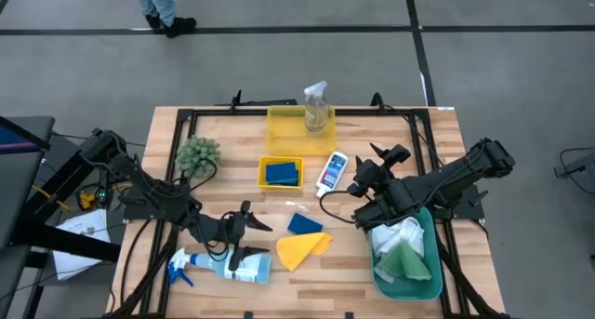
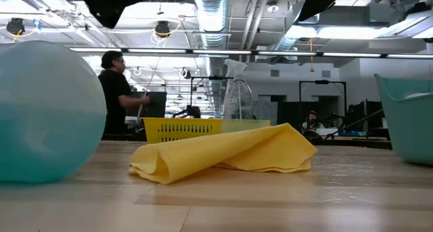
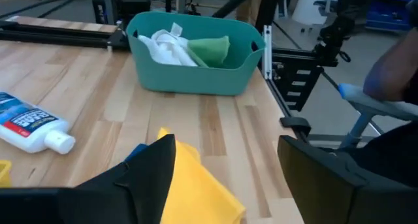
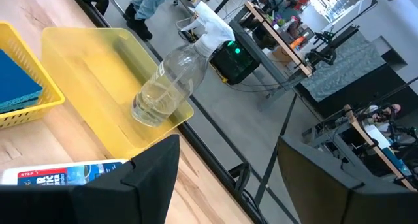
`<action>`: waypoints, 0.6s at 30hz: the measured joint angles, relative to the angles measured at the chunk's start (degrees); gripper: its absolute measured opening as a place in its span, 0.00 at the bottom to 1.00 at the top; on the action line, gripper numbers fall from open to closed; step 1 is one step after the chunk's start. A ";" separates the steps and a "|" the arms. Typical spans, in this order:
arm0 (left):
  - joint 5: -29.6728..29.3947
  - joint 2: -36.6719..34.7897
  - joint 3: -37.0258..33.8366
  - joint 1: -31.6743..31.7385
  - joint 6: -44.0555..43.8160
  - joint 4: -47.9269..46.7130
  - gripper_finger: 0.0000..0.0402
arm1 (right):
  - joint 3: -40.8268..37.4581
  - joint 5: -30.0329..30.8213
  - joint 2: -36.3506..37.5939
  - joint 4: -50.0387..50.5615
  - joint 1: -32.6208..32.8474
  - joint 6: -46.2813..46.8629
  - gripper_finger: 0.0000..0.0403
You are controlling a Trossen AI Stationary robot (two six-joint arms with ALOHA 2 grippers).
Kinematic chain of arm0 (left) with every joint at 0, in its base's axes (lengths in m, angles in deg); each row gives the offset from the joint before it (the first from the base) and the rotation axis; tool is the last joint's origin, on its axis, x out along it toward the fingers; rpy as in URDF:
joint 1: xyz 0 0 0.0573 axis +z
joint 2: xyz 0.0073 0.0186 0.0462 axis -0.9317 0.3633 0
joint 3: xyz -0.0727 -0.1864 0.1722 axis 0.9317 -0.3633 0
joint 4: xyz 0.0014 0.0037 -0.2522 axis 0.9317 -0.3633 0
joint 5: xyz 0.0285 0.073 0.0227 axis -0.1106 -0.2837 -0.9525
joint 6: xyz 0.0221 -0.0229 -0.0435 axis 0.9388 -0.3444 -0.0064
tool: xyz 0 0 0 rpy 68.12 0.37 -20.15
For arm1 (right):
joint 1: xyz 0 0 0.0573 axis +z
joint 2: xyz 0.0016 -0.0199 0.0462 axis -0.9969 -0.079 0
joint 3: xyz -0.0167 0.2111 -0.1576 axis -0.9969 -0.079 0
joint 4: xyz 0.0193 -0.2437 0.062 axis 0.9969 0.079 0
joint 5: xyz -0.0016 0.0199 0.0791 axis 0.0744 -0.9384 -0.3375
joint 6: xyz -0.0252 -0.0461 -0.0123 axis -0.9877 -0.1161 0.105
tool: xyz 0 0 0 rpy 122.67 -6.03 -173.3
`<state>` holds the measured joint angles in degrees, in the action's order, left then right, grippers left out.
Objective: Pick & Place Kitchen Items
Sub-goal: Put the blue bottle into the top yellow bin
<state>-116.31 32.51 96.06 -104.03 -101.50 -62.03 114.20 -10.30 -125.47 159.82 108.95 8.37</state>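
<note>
Left gripper (image 1: 247, 237) hung open near the table's front edge, directly above the blue-white spray bottle (image 1: 223, 264), long axis parallel to that edge. Right gripper (image 1: 364, 178), open, sat far off by the small white bottle (image 1: 332, 171).

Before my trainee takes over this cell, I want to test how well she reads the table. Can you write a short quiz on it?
1. True or false: the clear spray bottle stands upright on the flat yellow tray.
2. What lies in the teal bin? A) sponges B) white and green cloths C) nothing
3. Fill in: the blue-white spray bottle lies on its ___ near the left gripper.

Key: 1 true; 2 B, the white cloth and green cloth; 3 side.
</note>
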 joint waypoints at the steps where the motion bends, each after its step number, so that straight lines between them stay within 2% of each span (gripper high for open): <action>1: 0.10 0.00 0.61 0.00 0.05 -0.61 0.68 | 0.00 -0.01 0.00 0.00 0.00 0.00 0.62; 8: 0.95 0.00 5.03 0.02 3.40 -4.11 0.69 | 0.00 -0.78 0.00 0.00 0.00 0.00 0.62; 18: 0.99 0.00 13.94 -0.23 3.72 -19.00 0.69 | 0.00 -1.53 0.00 0.00 0.00 -0.02 0.62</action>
<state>-115.32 32.51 110.00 -104.26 -97.78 -81.03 114.20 -11.83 -125.47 159.82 108.95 8.35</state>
